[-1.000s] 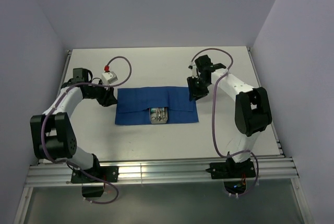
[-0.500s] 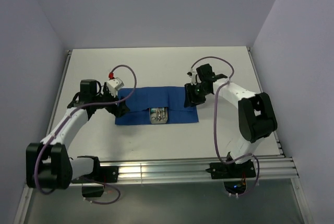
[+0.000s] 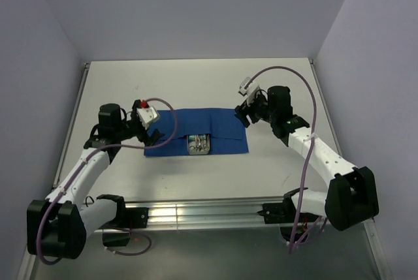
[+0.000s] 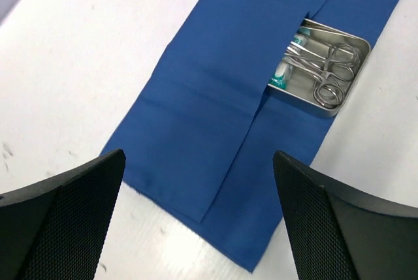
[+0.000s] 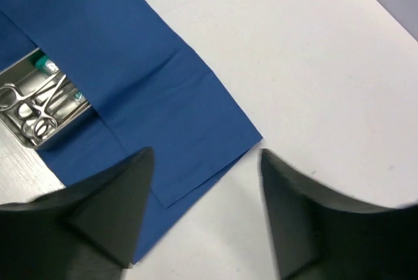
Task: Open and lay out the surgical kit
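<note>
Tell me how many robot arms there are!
2. The left arm reaches to the left end of the blue cloth; the right arm reaches to its right end. None looks hidden.

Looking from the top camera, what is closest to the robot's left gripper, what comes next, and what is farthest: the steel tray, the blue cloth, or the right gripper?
Starting from the left gripper:
1. blue cloth: its left end is right at the gripper.
2. steel tray: in the middle of the cloth, at its near edge.
3. right gripper: over by the cloth's right end.
</note>
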